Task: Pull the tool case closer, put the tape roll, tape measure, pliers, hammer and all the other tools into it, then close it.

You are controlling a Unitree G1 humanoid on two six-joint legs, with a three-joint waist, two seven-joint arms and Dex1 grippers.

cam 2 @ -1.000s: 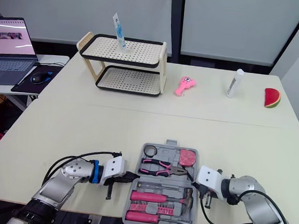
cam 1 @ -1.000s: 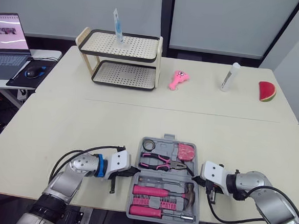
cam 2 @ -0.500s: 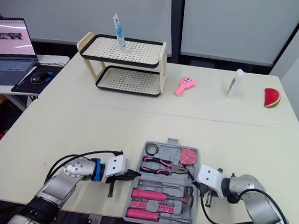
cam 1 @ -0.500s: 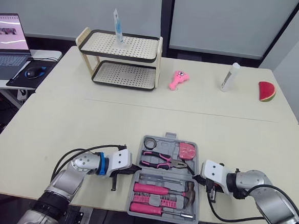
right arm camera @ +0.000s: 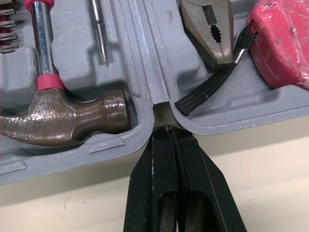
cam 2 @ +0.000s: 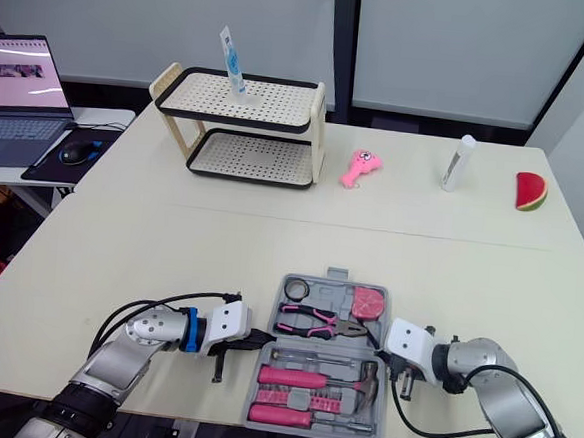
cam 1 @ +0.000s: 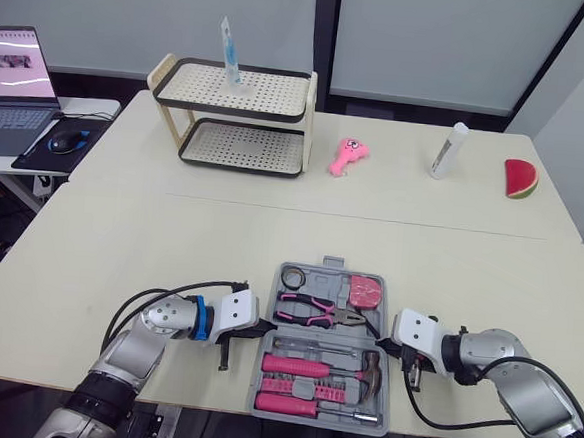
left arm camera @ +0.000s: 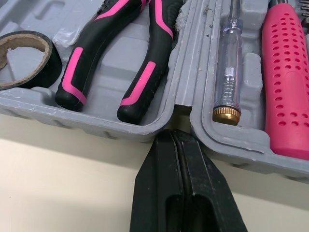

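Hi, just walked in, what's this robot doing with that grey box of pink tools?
The robot has its left gripper and right gripper on either side of an open tool case near the front edge of the table. Each gripper's fingers are shut, tips at the notch between the case's two halves. The tape roll, pliers, hammer and tape measure lie inside; the case is not yet closed.

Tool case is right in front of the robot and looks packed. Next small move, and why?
Probably back the left gripper off the hinge notch and reach for the far rim to fold that half shut. The tape roll, pliers, tape measure and hammer already lie in the open tool case; the right gripper, shut too, sits at the opposite hinge end.
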